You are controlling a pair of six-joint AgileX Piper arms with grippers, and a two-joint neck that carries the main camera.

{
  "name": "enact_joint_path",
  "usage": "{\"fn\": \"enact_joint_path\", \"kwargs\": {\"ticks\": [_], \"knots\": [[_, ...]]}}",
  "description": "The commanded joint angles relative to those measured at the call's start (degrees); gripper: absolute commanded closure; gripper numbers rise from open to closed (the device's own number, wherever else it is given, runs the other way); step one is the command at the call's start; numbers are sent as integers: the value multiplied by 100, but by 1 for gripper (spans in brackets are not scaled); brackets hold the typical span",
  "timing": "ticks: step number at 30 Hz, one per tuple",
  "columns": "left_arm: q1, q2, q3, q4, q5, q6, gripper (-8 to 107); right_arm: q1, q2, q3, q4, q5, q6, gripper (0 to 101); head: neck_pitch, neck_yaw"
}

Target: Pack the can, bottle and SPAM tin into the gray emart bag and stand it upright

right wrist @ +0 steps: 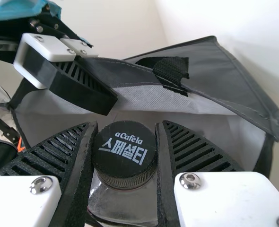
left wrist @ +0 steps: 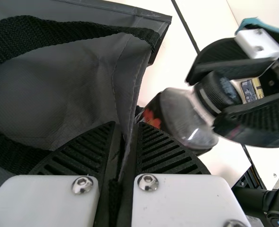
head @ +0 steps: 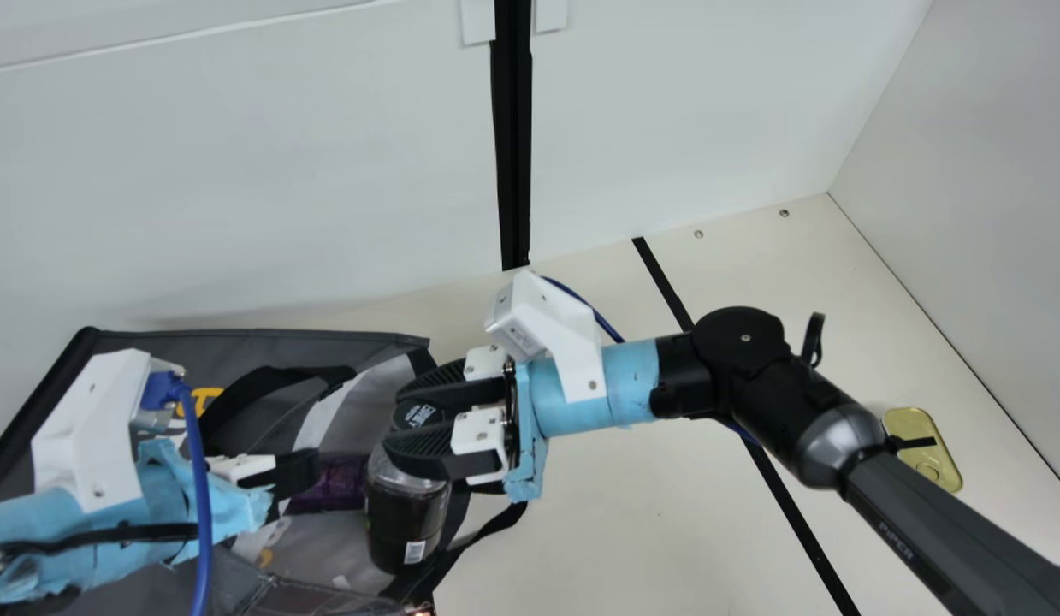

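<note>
Right jaws pinching bottle by cap — body below them, left jaws pinching gray bag

In the main view my right arm slants in from the lower right, bends at a black joint and points its gripper toward my left side — fingers parted, one on each side of a narrow gap. My left arm comes in from the left edge, its gripper pointing toward the right arm. In the left wrist view that gripper's fingers are pressed nearly together — just a sliver between them.
</note>
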Motion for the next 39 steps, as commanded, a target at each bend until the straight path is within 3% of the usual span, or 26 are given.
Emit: {"fn": "enact_joint_path", "kwargs": {"ticks": [1,22,39], "knots": [[0,0,0,0,0,0,107,73,41,5,70,-51,-46,101,-130,-5],[0,0,0,0,0,0,107,770,805,-77,337,-625,-406,101,-130,-5],[0,0,0,0,0,0,107,1172,1324,-597,329,-1118,-202,101,-130,-5]]}}
